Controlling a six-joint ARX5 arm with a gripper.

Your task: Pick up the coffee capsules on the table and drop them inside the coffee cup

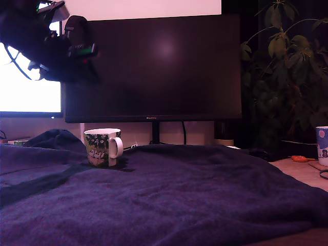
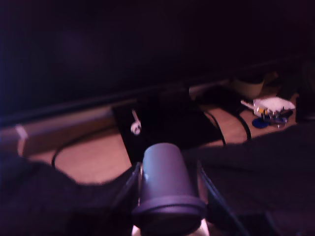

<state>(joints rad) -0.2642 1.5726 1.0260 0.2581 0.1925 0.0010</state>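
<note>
Exterior view first: the gripper point(image 1: 77, 61) hangs high at the exterior view's left, a dark mass in front of the black monitor point(image 1: 154, 66), well above the table point(image 1: 169, 195) with its rumpled navy blanket. The coffee cup point(image 1: 102, 147), white with the green leafy print and its handle turned toward the exterior view's right, stands upright on the blanket, below the gripper and a little to the exterior view's right of it. From here I cannot make out the jaws or anything between them; it is all silhouette. No loose pod shows on the blanket. At the far right edge a pale blue dotted cup point(image 1: 322, 146) peeks in, beside a leafy plant point(image 1: 287, 66).

Now the wrist view, and here is the missing piece: the coffee capsule point(image 2: 167, 189) sits pinched between the jaws, flanged rim toward the camera, tapered body pointing away. Beyond it lie the monitor's dark base point(image 2: 167, 123), cables and bare wood. The mug is not in this view at all.

So the step in hand looks like the carry to the mug. To do it well, I'd say centre the pod over the rim, come down close to the mouth, and only then let go, so it cannot strike the edge and bounce onto the blanket. The exterior view gives the mug's place; the wrist view proves the grasp.
</note>
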